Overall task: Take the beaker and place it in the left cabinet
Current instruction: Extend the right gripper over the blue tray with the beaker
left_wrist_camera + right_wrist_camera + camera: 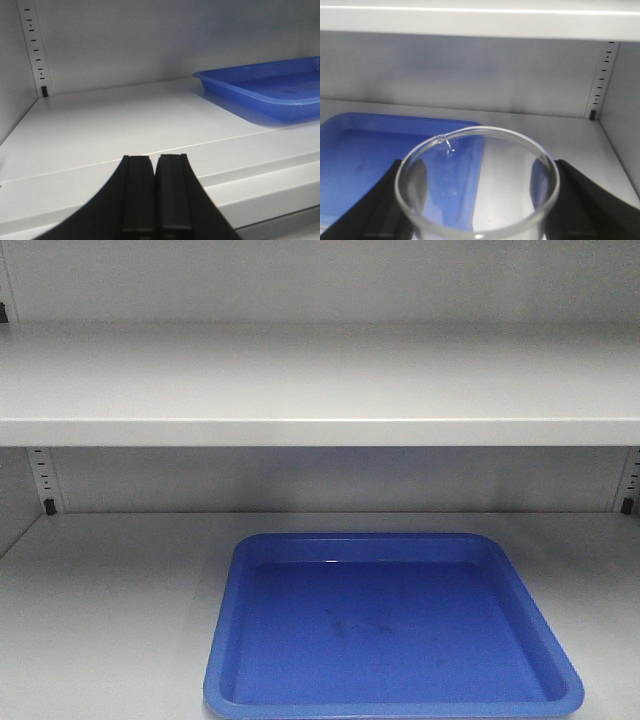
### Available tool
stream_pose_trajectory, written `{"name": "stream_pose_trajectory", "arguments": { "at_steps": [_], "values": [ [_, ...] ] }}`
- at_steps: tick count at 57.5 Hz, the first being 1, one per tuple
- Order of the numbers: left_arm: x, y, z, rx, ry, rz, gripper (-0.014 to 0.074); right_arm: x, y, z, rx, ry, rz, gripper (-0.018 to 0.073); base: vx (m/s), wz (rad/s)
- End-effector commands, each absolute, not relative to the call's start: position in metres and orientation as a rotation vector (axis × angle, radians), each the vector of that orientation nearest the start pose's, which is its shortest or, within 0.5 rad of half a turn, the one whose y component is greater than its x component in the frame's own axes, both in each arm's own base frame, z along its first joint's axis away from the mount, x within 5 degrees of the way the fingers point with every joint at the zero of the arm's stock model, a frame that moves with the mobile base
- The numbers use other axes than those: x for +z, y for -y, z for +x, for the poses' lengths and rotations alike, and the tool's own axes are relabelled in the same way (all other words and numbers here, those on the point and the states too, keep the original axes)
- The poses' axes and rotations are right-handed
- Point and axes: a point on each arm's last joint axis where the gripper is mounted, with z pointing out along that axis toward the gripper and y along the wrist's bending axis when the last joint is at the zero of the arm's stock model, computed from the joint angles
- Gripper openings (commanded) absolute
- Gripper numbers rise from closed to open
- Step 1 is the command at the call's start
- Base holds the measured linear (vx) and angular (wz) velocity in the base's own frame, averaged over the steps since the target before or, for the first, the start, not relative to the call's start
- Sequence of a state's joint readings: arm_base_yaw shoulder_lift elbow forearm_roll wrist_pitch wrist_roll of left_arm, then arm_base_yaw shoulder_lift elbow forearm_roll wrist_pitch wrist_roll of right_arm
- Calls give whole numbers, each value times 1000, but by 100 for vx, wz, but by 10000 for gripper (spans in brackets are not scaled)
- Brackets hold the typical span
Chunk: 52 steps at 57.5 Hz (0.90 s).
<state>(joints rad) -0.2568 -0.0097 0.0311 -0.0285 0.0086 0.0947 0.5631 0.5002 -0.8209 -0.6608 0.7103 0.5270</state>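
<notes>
Exterior front-facing view looks straight into the left cabinet [320,390], pale grey, with one wide flat shelf across the upper part and a lower shelf beneath it. Slotted shelf rails [41,475] run up both back corners. On the lower shelf lies a blue tray [225,640], set a little right of the middle, nothing in it but faint dark smudges on its floor. Neither arm shows in this view.

From the left wrist camera, the left pincer [155,200] appears at the bottom edge with its two black fingers pressed together and nothing between them. It sits at the front lip of the lower shelf, left of the blue tray and well apart from it; the left back rail stands in the corner beyond.

From the right wrist camera, the beaker [477,185] fills the lower part of the frame, upright, its round clear rim and pour spout facing the back wall. The right pincer [477,205] clamps it, one black finger against each side of the glass. The beaker sits over the right edge of the blue tray; its base is held clear of the shelf, though the bottom is out of frame.
</notes>
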Motion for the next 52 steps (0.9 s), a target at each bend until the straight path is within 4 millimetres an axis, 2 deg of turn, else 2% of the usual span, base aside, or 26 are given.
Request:
{"name": "stream_pose_trajectory", "arguments": {
  "at_steps": [1,10,18,24,29,35,52],
  "values": [
    [205,14,54,-168,-1412,222,1,409,-16,92,8,-1650,-253,-5,0,0],
    [205,14,54,-168,-1412,222,1,401,-39,122,27,-1698,-313,-5,0,0],
    [205,14,54,-168,-1412,222,1,390,-75,160,66,-1659,-468,-5,0,0],
    [205,14,54,-168,-1412,222,1,376,-106,189,190,-1623,-550,-5,0,0],
    [205,14,54,-168,-1412,222,1,362,-122,211,321,-1630,-539,-5,0,0],
    [205,14,54,-168,-1412,222,1,346,-125,237,437,-1653,-483,-5,0,0],
    [205,14,54,-168,-1412,222,1,307,-111,290,484,-1613,-506,-4,0,0]
  ]
}}
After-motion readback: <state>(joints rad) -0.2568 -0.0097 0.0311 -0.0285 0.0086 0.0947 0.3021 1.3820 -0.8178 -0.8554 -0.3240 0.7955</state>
